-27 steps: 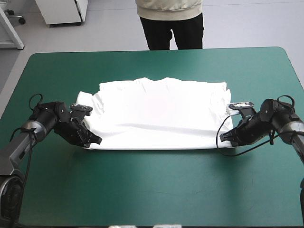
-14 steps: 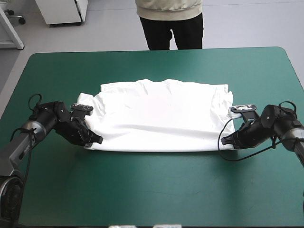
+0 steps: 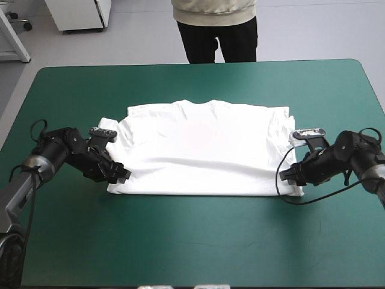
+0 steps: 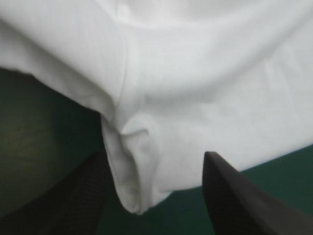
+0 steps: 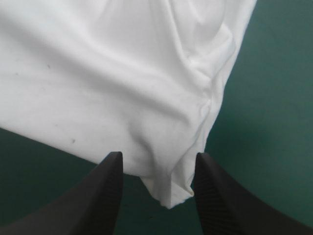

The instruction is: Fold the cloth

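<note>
T-shirt (image 3: 204, 144) lay seemingly folded once as our left gripper (image 3: 123, 174) and right gripper (image 3: 287, 176) stood parted around its near corners, gripping nothing; we judged more folds remained.

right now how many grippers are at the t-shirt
2. The left gripper is at the T-shirt's near left corner, the right gripper at its near right corner, each open, that corner between its jaws.

Looking forward and down from high behind, taking in the whole teal-green desk (image 3: 192, 241). Peering very close along each wrist's black fingers (image 4: 234, 196) at one near corner of the T-shirt (image 3: 204, 150), sharing those two corners with the high view.
</note>
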### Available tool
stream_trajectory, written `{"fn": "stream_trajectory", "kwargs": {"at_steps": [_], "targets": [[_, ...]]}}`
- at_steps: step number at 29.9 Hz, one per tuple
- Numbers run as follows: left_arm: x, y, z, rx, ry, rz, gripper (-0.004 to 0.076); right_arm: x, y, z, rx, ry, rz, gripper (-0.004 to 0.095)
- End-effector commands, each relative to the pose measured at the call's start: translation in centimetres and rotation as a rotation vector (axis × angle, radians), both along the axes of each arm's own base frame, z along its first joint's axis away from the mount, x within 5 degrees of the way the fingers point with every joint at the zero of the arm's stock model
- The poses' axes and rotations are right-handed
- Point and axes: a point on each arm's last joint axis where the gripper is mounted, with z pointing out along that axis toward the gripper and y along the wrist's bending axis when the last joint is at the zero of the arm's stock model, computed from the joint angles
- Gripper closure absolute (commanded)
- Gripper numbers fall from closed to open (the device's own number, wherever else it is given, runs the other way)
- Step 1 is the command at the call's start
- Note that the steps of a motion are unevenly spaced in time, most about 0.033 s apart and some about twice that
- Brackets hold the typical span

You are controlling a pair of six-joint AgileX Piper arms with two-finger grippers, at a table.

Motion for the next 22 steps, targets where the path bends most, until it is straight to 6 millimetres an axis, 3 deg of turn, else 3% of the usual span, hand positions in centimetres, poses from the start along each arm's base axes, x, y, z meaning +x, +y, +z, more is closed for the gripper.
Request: {"fn": "stream_trajectory", "kwargs": {"at_steps": [1,5,8,15,22], "targets": [[-0.1,-0.2,5.4,-0.061,-0.238,0.072,0.0265,-0.2,-0.1,4.9,0.018,-0.185,-0.014,0.0453],[0.3,0.5,9.1,-0.073,-0.378,0.171,0.0265,-0.7,0.0,9.0,0.034,-0.308,-0.026,0.0453],[1.3,2.1,10.4,-0.094,-0.399,0.248,0.0265,-1.1,0.1,11.3,0.039,-0.356,-0.015,0.0453],[4.5,5.8,9.0,-0.161,-0.417,0.402,0.0265,-1.4,0.2,12.6,0.060,-0.375,-0.009,0.0453],[7.8,6.7,5.6,-0.178,-0.427,0.472,0.0265,-1.4,0.4,12.6,0.084,-0.365,-0.009,0.0471]]}}
